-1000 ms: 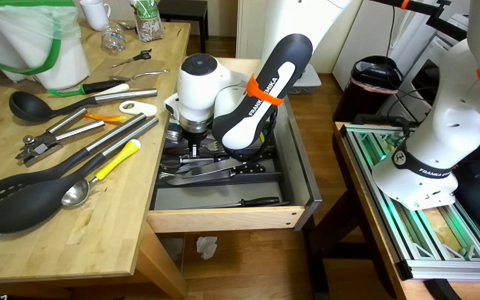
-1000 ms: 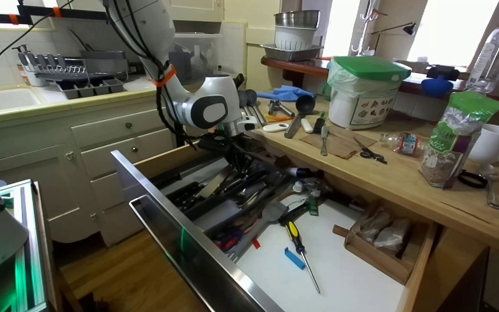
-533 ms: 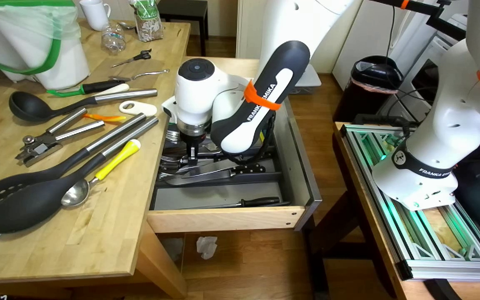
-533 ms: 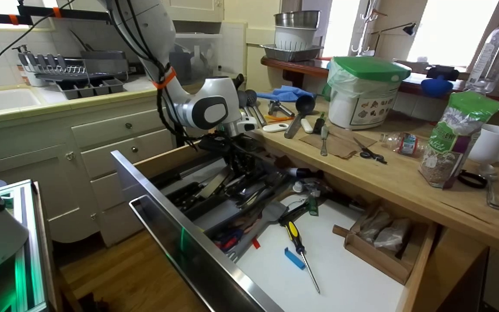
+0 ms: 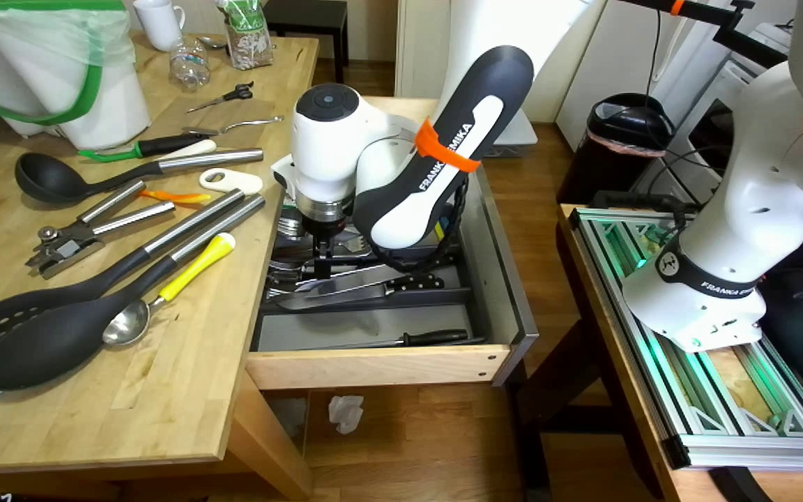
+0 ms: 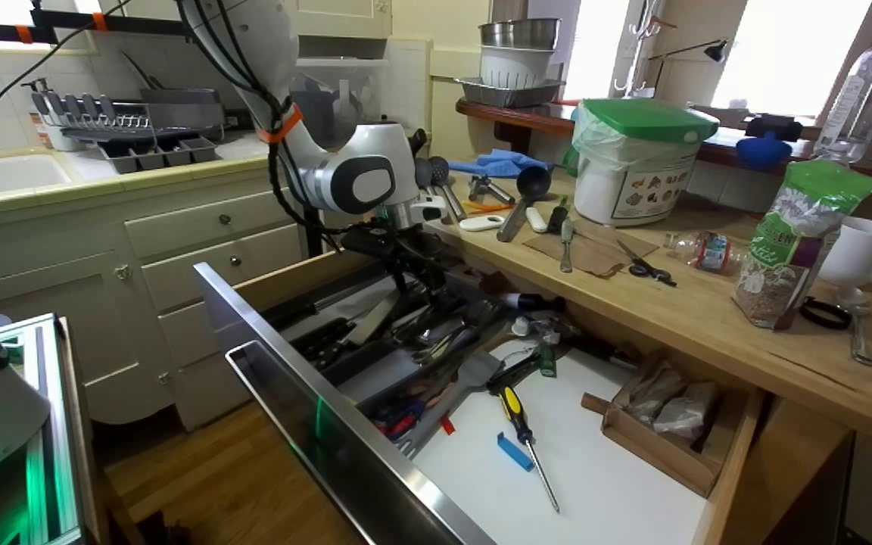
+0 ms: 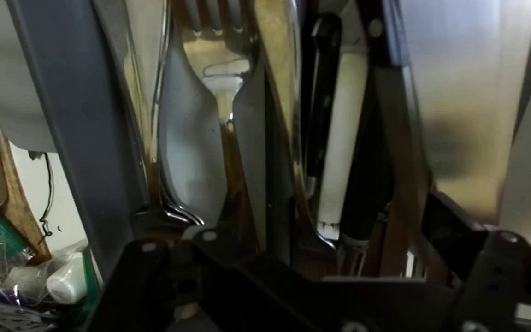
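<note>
Black two-fingered gripper [image 7: 333,207], jaws wide apart, hangs over a dark grey cutlery tray [image 7: 72,101]. In the wrist view, a silver four-tined fork [image 7: 225,85] lies at eleven o'clock from it, a slim white handle [image 7: 345,133] at twelve, a broad steel blade [image 7: 468,110] at two. In an exterior view, a black-handled steel knife [image 5: 356,293] lies at four.

In the wrist view, a fork [image 7: 221,85] lies left of a knife [image 7: 468,106] in the tray [image 7: 81,115].
</note>
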